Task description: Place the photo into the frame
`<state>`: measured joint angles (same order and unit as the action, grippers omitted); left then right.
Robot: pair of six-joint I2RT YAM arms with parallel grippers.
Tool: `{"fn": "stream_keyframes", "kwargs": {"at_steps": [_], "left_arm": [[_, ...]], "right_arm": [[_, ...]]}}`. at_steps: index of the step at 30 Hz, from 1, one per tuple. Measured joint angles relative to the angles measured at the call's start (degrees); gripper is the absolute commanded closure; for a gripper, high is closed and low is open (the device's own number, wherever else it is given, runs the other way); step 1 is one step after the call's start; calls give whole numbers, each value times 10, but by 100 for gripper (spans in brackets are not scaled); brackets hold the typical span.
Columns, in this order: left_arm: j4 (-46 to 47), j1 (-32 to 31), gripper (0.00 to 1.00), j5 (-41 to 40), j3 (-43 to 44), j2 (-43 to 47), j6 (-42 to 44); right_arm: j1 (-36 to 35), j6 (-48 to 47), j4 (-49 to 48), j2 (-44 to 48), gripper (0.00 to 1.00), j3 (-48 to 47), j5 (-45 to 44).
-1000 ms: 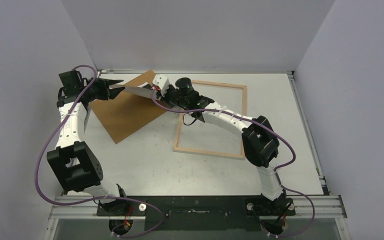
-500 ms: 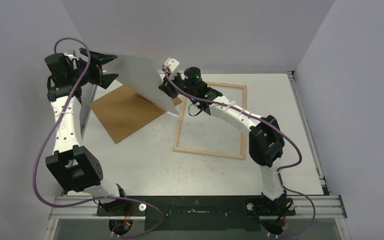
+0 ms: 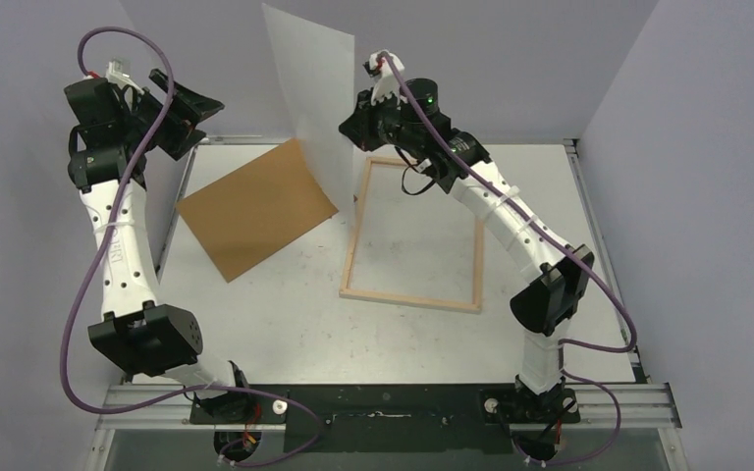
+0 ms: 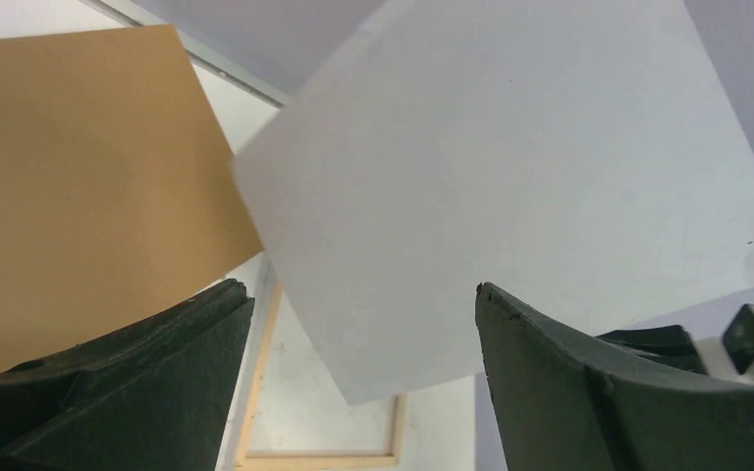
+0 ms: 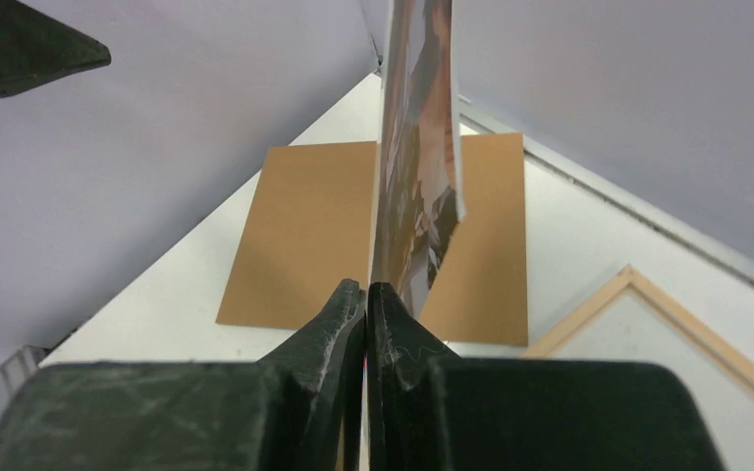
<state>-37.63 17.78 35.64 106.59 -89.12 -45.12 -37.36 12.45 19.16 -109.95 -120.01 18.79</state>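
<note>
The photo (image 3: 314,108) stands upright in the air over the far middle of the table, its plain white back toward the top camera. My right gripper (image 3: 357,126) is shut on its right edge. In the right wrist view the printed side (image 5: 417,167) runs edge-on up from the closed right gripper (image 5: 366,287). The pale wood frame (image 3: 412,297) lies flat on the table below and right of the photo. My left gripper (image 3: 199,120) hangs high at the far left, open and holding nothing. In the left wrist view the photo's white back (image 4: 511,167) hangs beyond the open left gripper (image 4: 361,289), apart from it.
A brown hardboard sheet (image 3: 255,208) lies flat on the table left of the frame, partly behind the photo. Grey walls close in the left, back and right sides. A corner of the frame (image 4: 319,458) shows under the photo in the left wrist view.
The left gripper let go of the photo, opened wide and rose toward the far left. The right arm lifted the photo off the hardboard and swung it from lying low to standing upright.
</note>
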Motion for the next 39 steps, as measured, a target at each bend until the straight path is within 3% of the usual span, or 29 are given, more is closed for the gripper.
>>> {"fn": "stream_keyframes", "kwargs": {"at_steps": [10,17,27,34,39], "left_arm": [[-74,-58,17,-73,15,-41,120],[-91,-109,17,-99,14,-83,154],[-91,-115,17,-116,-21,-93,173],[-89,-129,17,-133,-42,-96,174],[-89,-146,17,-157,-46,-108,174]], "right_arm": [[33,157,74,66,100,65,-20],[57,323,90,40,100,45,64],[60,503,51,-43,100,15,174],[62,543,59,-89,100,0,222],[80,516,125,-115,100,0,231]]}}
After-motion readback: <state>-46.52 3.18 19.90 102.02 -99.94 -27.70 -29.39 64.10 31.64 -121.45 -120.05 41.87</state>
